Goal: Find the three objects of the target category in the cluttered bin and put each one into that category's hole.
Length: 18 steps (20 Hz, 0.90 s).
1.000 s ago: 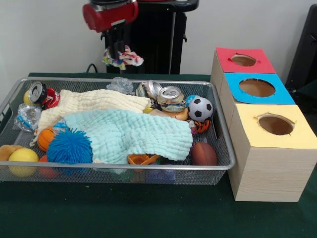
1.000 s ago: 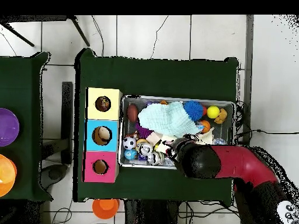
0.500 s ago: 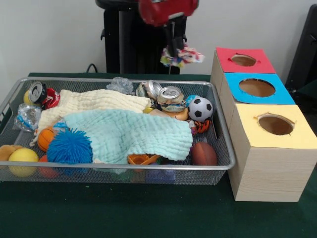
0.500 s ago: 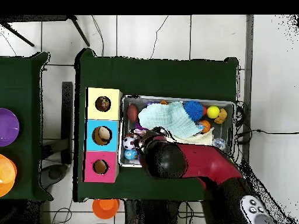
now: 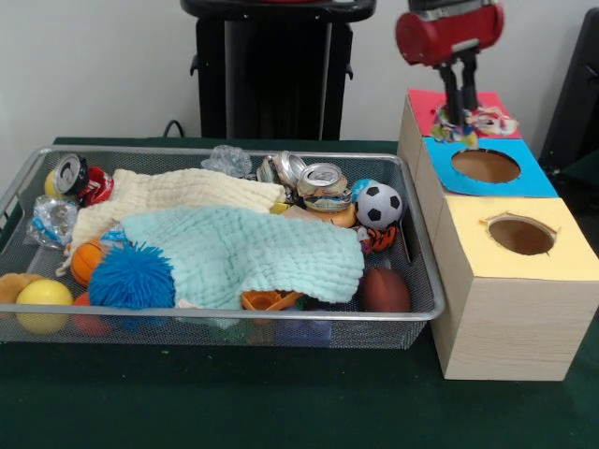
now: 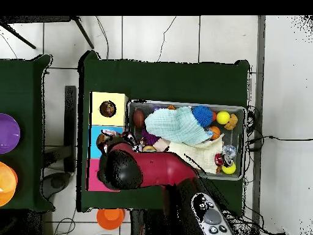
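no readable text, labels or numbers

I see a knotted multicoloured rope toy (image 5: 473, 123) hanging in my gripper (image 5: 458, 120), whose two dark fingers are clamped on it. Its frayed white, pink, green and yellow strands spill sideways above the boundary between the red-topped box (image 5: 426, 105) and the blue-topped box (image 5: 538, 176), just over the far rim of the blue hole (image 5: 485, 166). The red hole (image 5: 447, 112) is hidden behind my fingers and the toy. The yellow-topped box (image 5: 468, 229) with its hole (image 5: 520, 235) stands nearest the camera. The wire mesh bin (image 5: 281, 319) sits beside the boxes, piled with cloths, balls and cans.
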Available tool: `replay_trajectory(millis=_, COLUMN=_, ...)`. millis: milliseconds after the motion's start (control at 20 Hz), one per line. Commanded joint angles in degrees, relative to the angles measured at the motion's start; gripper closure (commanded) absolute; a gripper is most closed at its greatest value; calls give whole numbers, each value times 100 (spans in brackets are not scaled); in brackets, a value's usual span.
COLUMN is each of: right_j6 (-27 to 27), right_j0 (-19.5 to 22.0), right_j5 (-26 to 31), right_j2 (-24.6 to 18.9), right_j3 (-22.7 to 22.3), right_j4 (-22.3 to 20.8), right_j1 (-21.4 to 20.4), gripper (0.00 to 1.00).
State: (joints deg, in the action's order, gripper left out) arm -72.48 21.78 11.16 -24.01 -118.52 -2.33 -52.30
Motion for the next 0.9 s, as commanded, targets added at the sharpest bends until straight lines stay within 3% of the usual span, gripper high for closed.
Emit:
replay_trajectory(millis=50, right_j6=-1930, right_j0=-728, right_j5=-593, right_j2=1200, right_j3=668, right_j4=612, right_j1=972, gripper=100)
replay_trajectory(millis=550, right_j6=-1920, right_j0=-1644, right_j5=-358, right_j2=2141, right_j3=1240, right_j4=846, right_j1=1361, gripper=100)
replay_trajectory(millis=900, right_j6=-1990, right_j0=-1801, right_j5=-537, right_j2=2199, right_j3=1008, right_j4=956, right_j1=966, gripper=100)
